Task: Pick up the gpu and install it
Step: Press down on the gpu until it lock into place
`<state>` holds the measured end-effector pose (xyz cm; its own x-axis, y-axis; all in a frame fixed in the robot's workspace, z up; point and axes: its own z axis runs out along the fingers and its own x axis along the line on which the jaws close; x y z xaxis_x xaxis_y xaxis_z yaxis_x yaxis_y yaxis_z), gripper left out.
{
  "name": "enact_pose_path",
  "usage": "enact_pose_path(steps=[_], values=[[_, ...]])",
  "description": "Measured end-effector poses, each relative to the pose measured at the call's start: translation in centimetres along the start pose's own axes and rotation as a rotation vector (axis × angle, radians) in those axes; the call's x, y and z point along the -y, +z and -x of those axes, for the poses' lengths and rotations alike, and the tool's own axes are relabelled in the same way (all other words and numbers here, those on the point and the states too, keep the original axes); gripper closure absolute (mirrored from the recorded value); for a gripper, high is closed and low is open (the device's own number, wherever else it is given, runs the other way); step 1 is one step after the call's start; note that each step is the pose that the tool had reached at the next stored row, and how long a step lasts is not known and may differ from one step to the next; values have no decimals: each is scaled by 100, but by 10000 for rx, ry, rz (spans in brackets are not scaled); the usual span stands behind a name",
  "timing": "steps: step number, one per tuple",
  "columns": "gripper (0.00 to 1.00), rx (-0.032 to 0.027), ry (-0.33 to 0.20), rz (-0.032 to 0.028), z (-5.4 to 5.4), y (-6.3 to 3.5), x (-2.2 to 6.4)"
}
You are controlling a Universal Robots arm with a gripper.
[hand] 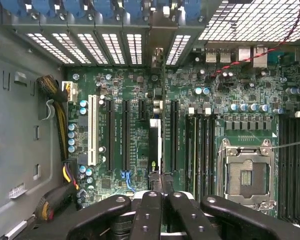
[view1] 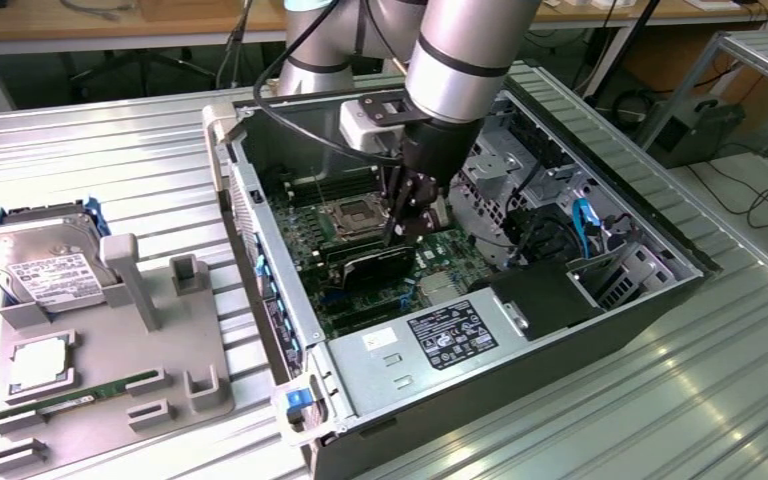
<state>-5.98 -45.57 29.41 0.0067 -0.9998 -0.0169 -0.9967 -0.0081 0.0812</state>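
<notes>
No legible text. Print on power supply label point(view1: 452, 335) and hard drive label point(view1: 48, 272) unreadable.

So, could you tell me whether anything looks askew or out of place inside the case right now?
Nothing stands out. The claw is shut on the gpu, which stands edge-on over the motherboard slots, seemingly in line with them. The CPU socket sits bare and the cables stay along the case wall.

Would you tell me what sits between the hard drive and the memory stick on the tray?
A processor, in the exterior view, between the hard drive and memory stick.
</notes>
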Motion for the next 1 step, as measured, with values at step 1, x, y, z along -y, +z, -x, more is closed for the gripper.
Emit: enact_pose_path(steps=[1], values=[[89, 0, 0, 0, 0, 0, 0]])
